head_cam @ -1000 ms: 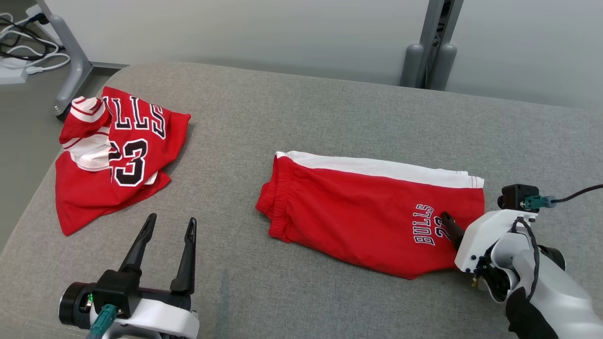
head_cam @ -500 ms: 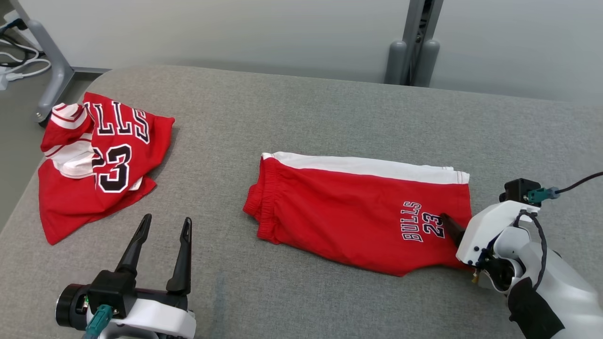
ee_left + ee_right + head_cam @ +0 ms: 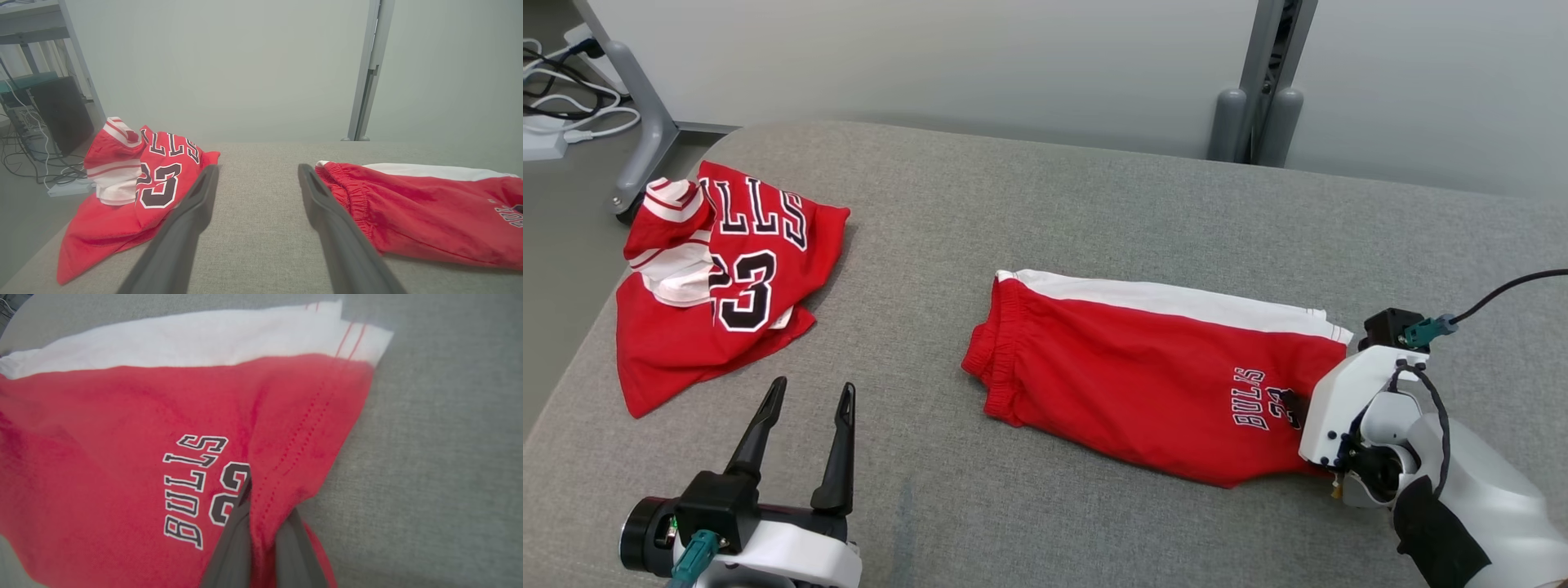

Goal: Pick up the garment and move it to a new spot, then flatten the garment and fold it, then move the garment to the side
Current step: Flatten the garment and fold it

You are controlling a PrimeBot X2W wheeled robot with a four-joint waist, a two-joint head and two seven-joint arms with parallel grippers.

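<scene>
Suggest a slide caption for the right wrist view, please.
Right gripper shut on the red shorts beside their BULLS print.

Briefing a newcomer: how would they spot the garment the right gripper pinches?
On the grey padded table, look right of centre, at the right gripper. It pinches the red shorts: flat, white stripe, small BULLS print, unlike the crumpled, big-lettered jersey at far left.

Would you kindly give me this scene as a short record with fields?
surface: grey padded surface
gripped garment: red shorts, lying flat, waistband towards the robot's left
other garment: red jersey, crumpled, at the left
right end effector: shut on the shorts' leg hem beside the print
left end effector: open, holding nothing, touching neither garment
</scene>
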